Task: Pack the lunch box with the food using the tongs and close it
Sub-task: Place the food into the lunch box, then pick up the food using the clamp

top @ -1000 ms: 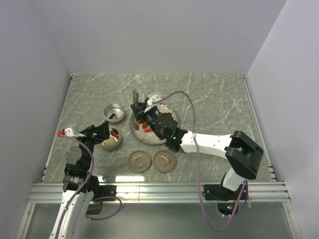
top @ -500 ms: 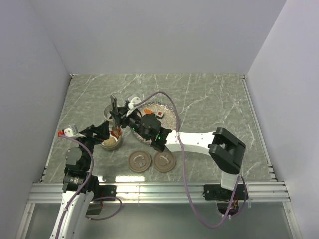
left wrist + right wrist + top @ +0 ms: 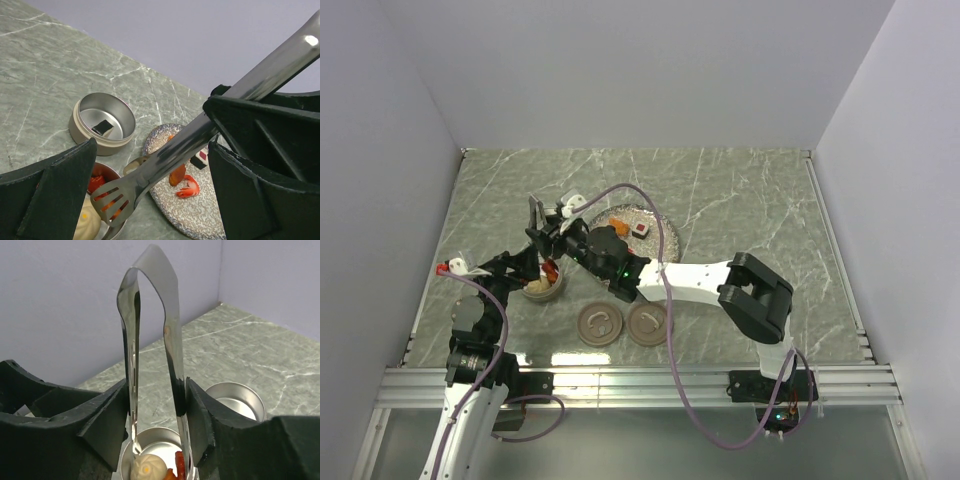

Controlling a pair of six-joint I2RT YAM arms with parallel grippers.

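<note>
My right gripper [image 3: 558,240] is half open on the tongs [image 3: 534,213], fingers pressing both thin arms [image 3: 150,315]. The tong tips hang apart above the near lunch box tin [image 3: 542,284]. That tin [image 3: 156,436] holds a beige ball [image 3: 145,467] and red and orange food [image 3: 179,464]. My left gripper [image 3: 518,266] stands open right beside this tin, nothing between its fingers [image 3: 52,197]. The slotted tong tip [image 3: 112,199] hovers over the tin. More food lies on the speckled plate [image 3: 663,238]: an orange piece [image 3: 176,175], a red curl [image 3: 189,189], a white square with red centre [image 3: 200,157].
A second tin, holding a black and white piece, stands behind the filled one, also visible at right in the right wrist view [image 3: 235,397]. Two round brown lids [image 3: 600,323] [image 3: 648,323] lie near the front edge. Grey walls close the table on three sides.
The right arm swung left from the plate to above the near tin, carrying the tongs. The tong arms have spread wider. The left arm has not moved.
</note>
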